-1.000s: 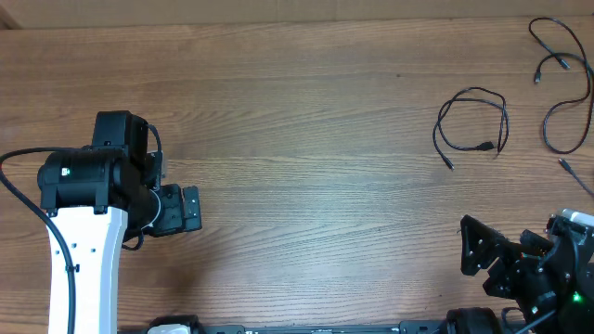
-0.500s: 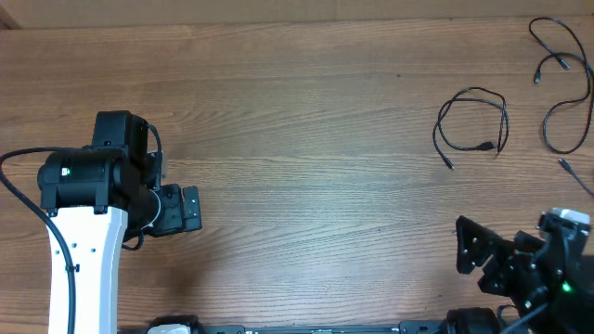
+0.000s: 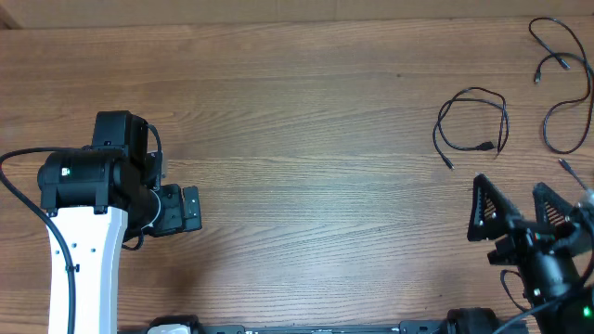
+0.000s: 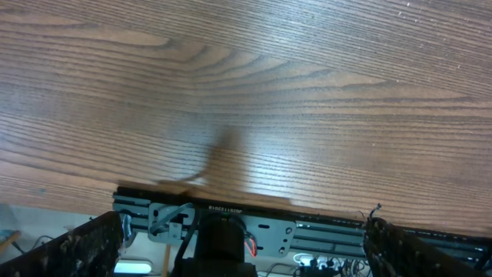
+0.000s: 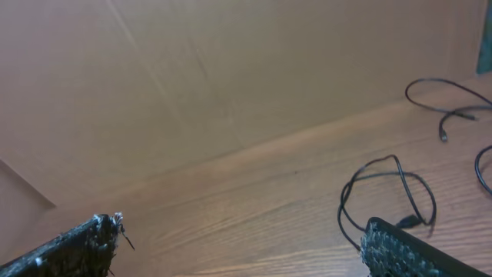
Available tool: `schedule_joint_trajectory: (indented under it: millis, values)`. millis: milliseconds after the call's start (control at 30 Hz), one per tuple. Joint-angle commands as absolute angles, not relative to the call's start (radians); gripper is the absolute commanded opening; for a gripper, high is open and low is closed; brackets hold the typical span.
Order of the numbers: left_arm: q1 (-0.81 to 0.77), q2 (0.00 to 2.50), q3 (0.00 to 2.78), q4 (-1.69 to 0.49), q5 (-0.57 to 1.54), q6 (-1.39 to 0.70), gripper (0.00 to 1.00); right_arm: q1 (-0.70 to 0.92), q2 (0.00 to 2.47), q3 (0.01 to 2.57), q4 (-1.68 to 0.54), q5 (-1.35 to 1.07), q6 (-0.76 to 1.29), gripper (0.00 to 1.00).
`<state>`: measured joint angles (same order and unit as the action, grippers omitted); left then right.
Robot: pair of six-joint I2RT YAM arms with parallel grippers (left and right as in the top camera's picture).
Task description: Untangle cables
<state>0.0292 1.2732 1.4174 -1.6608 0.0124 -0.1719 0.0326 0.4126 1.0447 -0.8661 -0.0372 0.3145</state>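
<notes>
One looped cable [image 3: 505,119] lies toward the right end of the table [image 3: 306,111], with the longer cable [image 3: 545,128] beside it at the edge (both loose, apart). The right end effector [image 3: 515,211] hovers near, released and empty. The left end effector [image 3: 183,209], also released, sits well apart. A shallow pinch might drag the loop into its neighbour, re-tangling them.

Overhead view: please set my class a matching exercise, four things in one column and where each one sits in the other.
Things:
1. left tool
2. right tool
3. looped cable
4. winding cable

Places:
A. far side, against the picture's right edge
B. left side, open
C. right side by the near edge, open
D. just beyond the right tool

Pairs: 1-B, 2-C, 3-D, 4-A
</notes>
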Motion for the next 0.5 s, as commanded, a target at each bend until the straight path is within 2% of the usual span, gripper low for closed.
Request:
schedule_joint_trajectory:
  millis: [0,100,300,467]
  values:
    - [0.039,1.275,1.43,-1.663,0.019,-0.149,1.0,0.027,0.369,1.022,-0.859,-0.039,0.318,1.0]
    - [0.039,1.275,1.43,-1.663,0.019,-0.149,1.0,0.025,0.326,0.986,-0.82,-0.039,0.318,1.0]
    - [0.039,1.275,1.43,-1.663,0.019,-0.149,1.0,-0.012,0.217,0.822,-0.535,-0.039,0.318,1.0]
    - [0.039,1.275,1.43,-1.663,0.019,-0.149,1.0,-0.063,0.125,0.682,-0.38,-0.039,0.318,1.0]
